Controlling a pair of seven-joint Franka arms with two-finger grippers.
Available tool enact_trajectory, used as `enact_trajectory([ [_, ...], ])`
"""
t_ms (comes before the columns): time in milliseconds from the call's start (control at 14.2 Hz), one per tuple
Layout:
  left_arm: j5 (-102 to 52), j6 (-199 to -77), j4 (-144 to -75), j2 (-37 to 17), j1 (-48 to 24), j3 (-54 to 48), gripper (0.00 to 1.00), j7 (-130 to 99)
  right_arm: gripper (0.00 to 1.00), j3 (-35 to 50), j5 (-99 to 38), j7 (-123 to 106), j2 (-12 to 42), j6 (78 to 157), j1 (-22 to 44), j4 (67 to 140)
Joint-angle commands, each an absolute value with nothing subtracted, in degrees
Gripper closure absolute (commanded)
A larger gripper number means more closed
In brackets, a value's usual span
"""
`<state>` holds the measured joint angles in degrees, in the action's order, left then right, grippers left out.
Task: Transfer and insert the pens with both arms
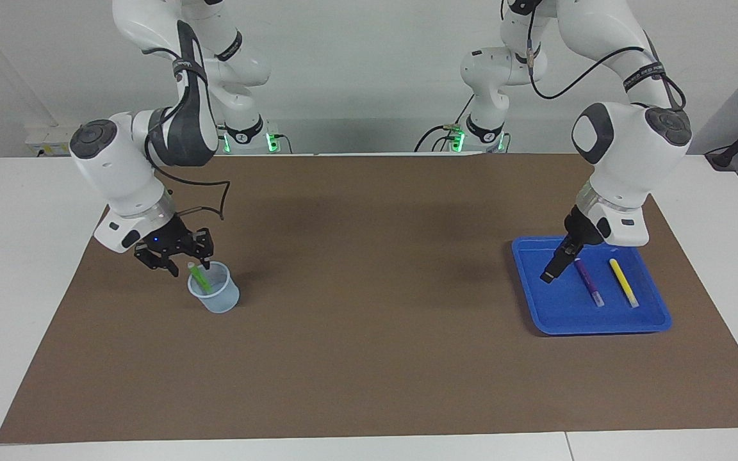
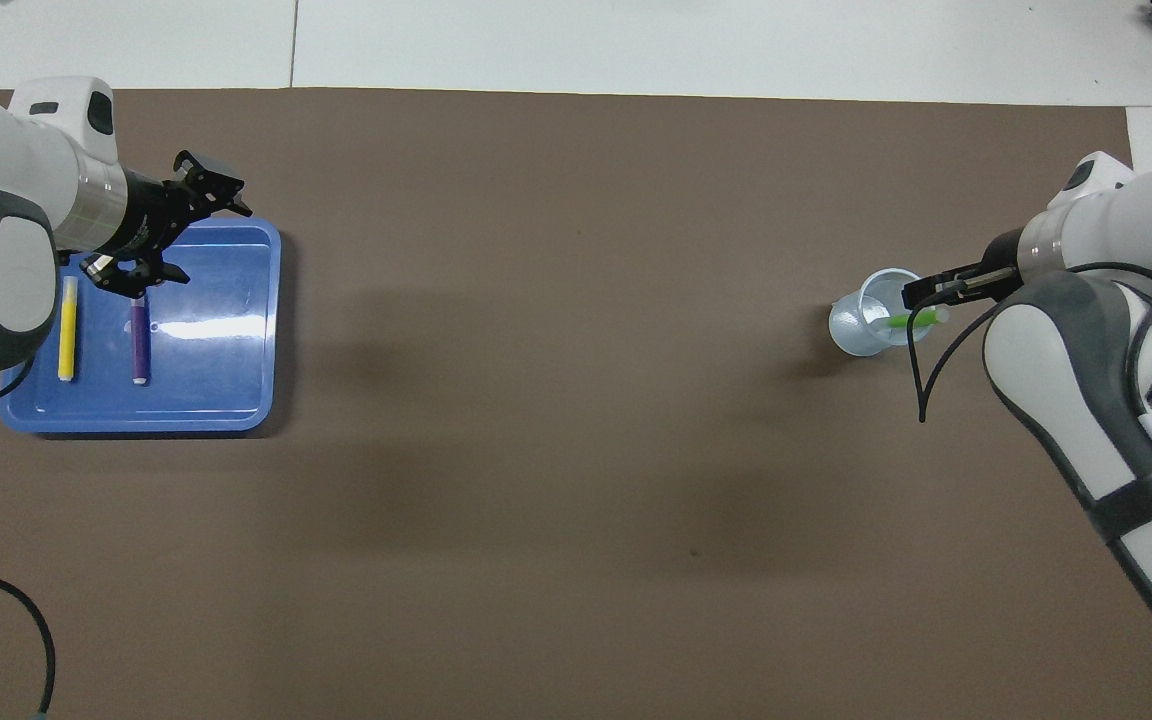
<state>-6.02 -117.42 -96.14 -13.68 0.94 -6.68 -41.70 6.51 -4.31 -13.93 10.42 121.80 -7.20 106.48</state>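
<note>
The bright green pen point(image 1: 198, 276) point(image 2: 904, 321) leans inside a clear plastic cup point(image 1: 218, 298) point(image 2: 861, 325) at the right arm's end of the mat. My right gripper point(image 1: 175, 257) point(image 2: 926, 290) hangs just above the cup's rim, open, with the pen free of its fingers. The purple pen point(image 1: 589, 282) point(image 2: 140, 345) and the yellow pen point(image 1: 624, 283) point(image 2: 67, 340) lie side by side in a blue tray point(image 1: 561, 314) point(image 2: 226, 370). My left gripper point(image 1: 551, 269) point(image 2: 176, 235) is open and empty, high over the tray next to the purple pen.
A brown mat point(image 1: 369, 358) covers most of the white table. The cup stands on it at one end and the tray at the other. A black cable loop point(image 2: 931, 370) hangs from the right wrist beside the cup.
</note>
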Motion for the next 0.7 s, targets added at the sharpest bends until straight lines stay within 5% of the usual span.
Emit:
enact_trajectory([
  [0, -5.3, -115.6, -96.6, -12.7, 4.0, -6.3, 0.0, -31.1, 0.21, 7.2, -3.3, -13.1, 9.2, 117.3, -7.9, 103.7],
  [632, 4.1, -121.4, -101.5, -14.3, 8.7, -6.3, 0.0, -1.9, 0.16, 7.3, -4.0, -13.2, 3.7, 95.2, -9.4, 91.3],
])
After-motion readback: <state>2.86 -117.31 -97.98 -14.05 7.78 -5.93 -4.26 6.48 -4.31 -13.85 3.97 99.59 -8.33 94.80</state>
